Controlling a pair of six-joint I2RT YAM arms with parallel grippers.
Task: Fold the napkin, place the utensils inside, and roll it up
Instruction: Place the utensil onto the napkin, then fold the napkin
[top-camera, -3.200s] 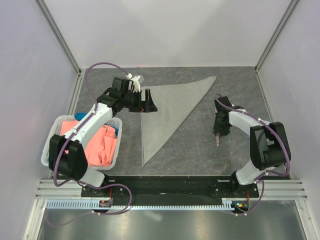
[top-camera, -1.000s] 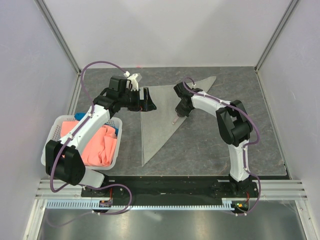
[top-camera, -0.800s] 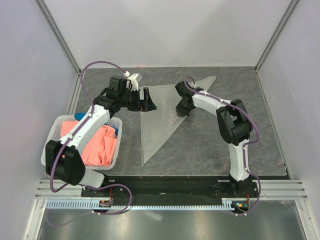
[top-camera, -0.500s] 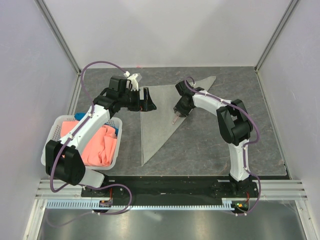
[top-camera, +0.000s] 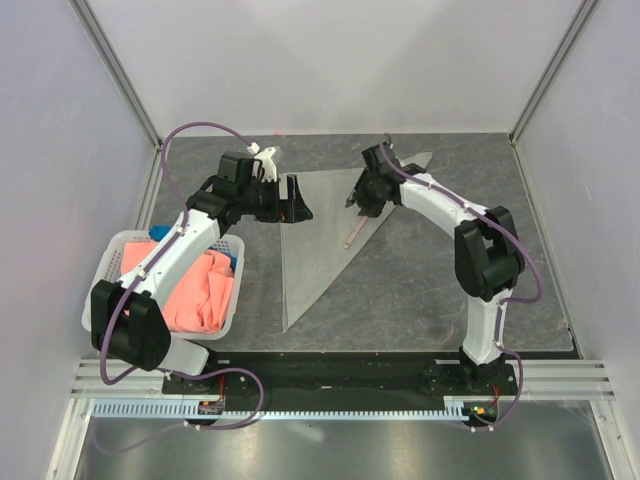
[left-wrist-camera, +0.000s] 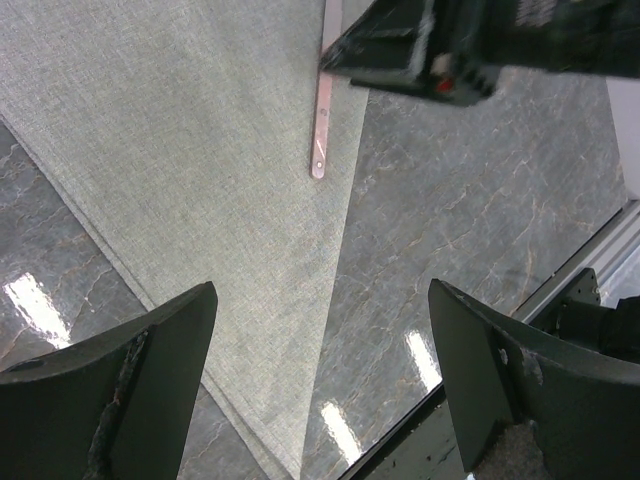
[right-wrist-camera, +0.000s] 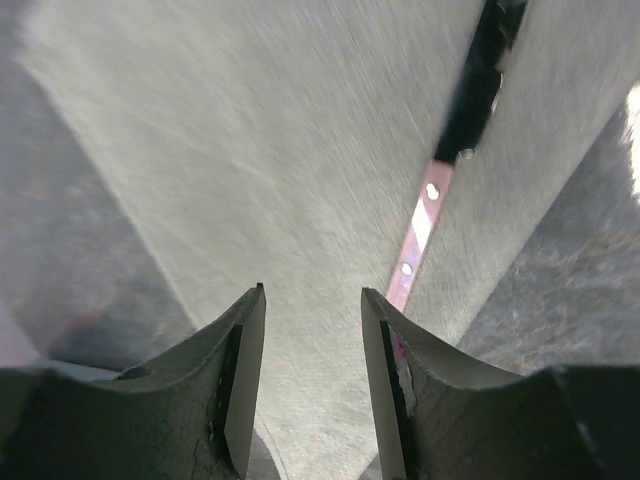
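The light grey napkin (top-camera: 322, 225) lies flat, folded into a triangle with one tip toward the near edge. A slim pinkish utensil (top-camera: 353, 232) rests loose on it by its right slanted edge. My right gripper (top-camera: 352, 201) hovers over the utensil's far part, open and holding nothing. In the right wrist view the utensil (right-wrist-camera: 421, 226) lies on the napkin (right-wrist-camera: 270, 150), to the right of my open gripper (right-wrist-camera: 312, 296). My left gripper (top-camera: 297, 200) hangs wide open over the napkin's left corner. The left wrist view shows the utensil (left-wrist-camera: 322, 120) on the napkin (left-wrist-camera: 170, 130).
A white basket (top-camera: 98, 290) at the left holds a coral-orange cloth (top-camera: 200, 290) and a blue cloth (top-camera: 236, 262). The dark marbled tabletop (top-camera: 450, 280) spreads to the right of the napkin. Pale enclosure walls (top-camera: 60, 150) stand on three sides.
My right gripper has opened and let the utensil go onto the napkin. It has then lifted a little above the utensil. The left arm has stayed still.
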